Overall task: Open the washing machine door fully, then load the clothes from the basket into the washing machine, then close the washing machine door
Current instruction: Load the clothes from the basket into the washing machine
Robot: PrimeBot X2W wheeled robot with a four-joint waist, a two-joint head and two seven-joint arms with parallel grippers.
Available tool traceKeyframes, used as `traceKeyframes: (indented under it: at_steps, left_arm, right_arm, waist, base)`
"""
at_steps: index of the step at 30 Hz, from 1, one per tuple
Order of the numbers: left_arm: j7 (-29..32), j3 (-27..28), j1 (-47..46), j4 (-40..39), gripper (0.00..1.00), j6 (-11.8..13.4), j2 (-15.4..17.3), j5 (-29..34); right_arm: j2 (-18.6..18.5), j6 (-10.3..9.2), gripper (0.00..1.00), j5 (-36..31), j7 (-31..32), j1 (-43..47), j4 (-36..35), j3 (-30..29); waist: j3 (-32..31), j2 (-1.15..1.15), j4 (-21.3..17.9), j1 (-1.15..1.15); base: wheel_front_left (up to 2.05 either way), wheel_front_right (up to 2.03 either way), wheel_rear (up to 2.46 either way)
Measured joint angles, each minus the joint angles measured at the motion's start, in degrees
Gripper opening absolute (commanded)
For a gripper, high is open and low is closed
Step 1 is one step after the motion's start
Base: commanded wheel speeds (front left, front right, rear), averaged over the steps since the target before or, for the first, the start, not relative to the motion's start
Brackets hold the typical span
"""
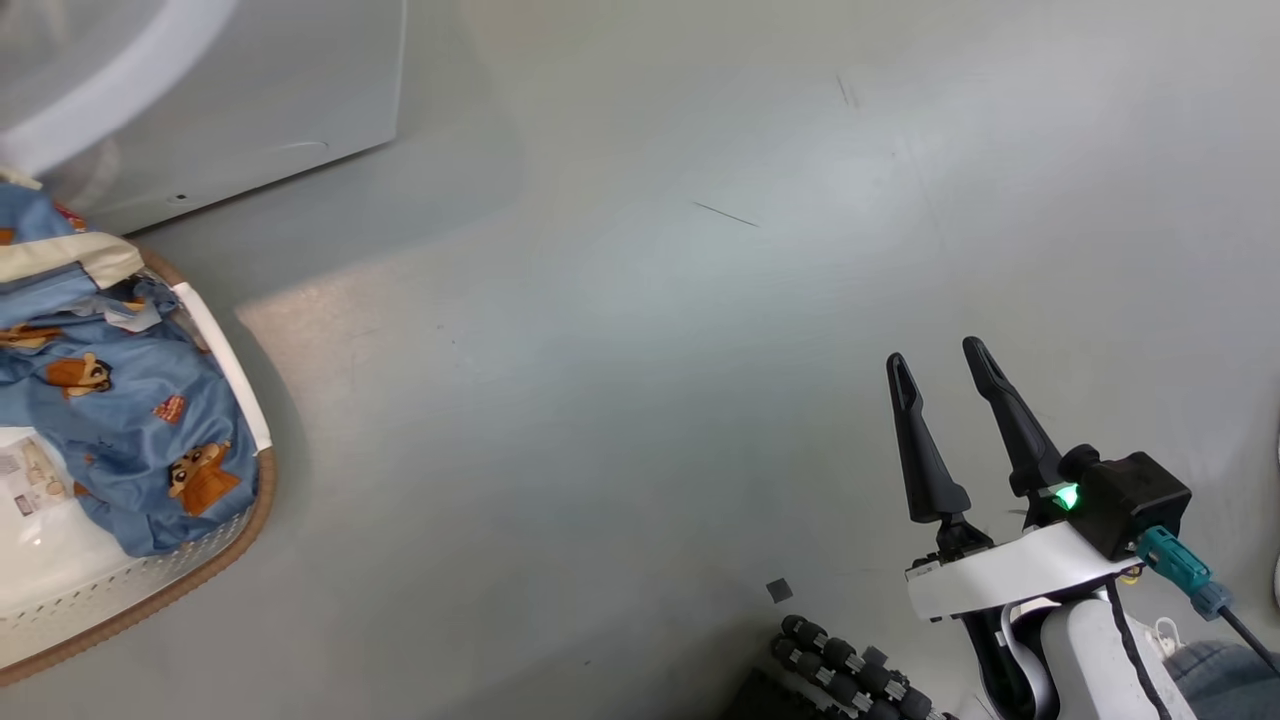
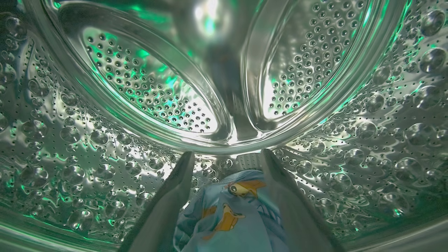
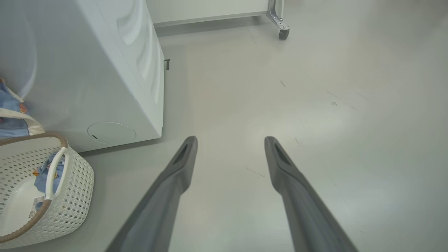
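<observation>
Steel drum (image 2: 140, 87), item one: your left gripper (image 2: 227, 154) is inside it, fingers parted wide. One piece of the clothes (image 2: 231, 213) lies between them at the bottom centre of the left wrist view, its long axis running up the frame along the fingers. Whether the cloth touches either finger cannot be told. (spotter)

Item two, the rest of the load? (clerk)

Blue clothes, printed, heaped in the upper part of the basket (image 1: 255, 480) at the left edge of the head view. The washing machine (image 1: 250, 100) stands just behind it at the upper left. (spotter)

Item three, the spare arm? (clerk)

Your right gripper (image 1: 936, 355), lower right of the head view, jaws open and holding nothing, over bare floor (image 1: 640, 350) and well apart from the basket. In the right wrist view the basket sits at the lower left, off to the side of the fingers, not between them. Judgement: your left arm is the nearer one. From the drum, the heap lies back out through the opening and down in front of the machine. (spotter)
</observation>
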Motion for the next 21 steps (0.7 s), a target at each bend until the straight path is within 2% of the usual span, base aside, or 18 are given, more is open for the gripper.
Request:
traceKeyframes:
  at_steps: [21]
  left_arm:
    - [-6.7,-0.4,6.6,6.5,1.00,0.5,-9.5,-2.4]
  right_arm:
    - [-0.2,0.00,1.00,-0.7,0.0,-2.3,0.2,-2.1]
  waist:
    - [-7.3,0.00,6.0,0.00]
  base:
    - [0.00,0.00,0.00]
